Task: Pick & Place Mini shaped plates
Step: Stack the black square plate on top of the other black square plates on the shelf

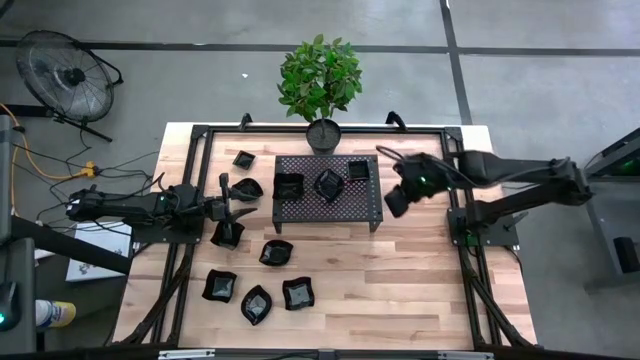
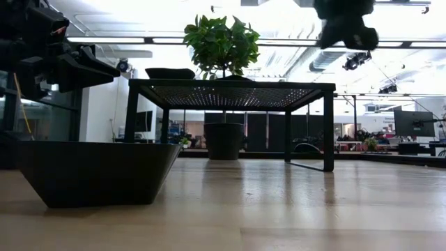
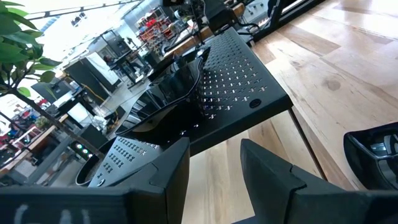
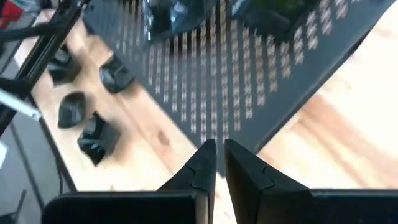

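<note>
A pale wooden worktop [image 1: 400, 270] stands on a grey concrete floor, with a floor fan [image 1: 68, 72] off its far left corner and a leafy plant in a round black pot [image 1: 323, 133] at its far edge. Just in front of the pot sits a black perforated rack [image 1: 375, 205], and three mini shaped plates rest on top of it: one square [image 1: 289, 186], one set like a diamond [image 1: 330, 184] in the middle, and a smaller square one [image 1: 358, 171] toward the right. The other plates lie on the bare wood left of and in front of the rack: a small one [image 1: 243, 159] near the far left, a leaf-like one [image 1: 247, 188] just beside the rack's left end, one [image 1: 228, 233] below the left gripper, one [image 1: 276, 253] nearer the middle, and three [image 1: 257, 304] grouped near the front. The left gripper [image 1: 222, 207] hangs over the worktop left of the rack, its fingers [image 3: 273, 180] apart and holding nothing. The right gripper [image 1: 397, 203] hovers above the rack's right end, its fingers [image 4: 205, 165] nearly together with only a thin slit between them, empty.
</note>
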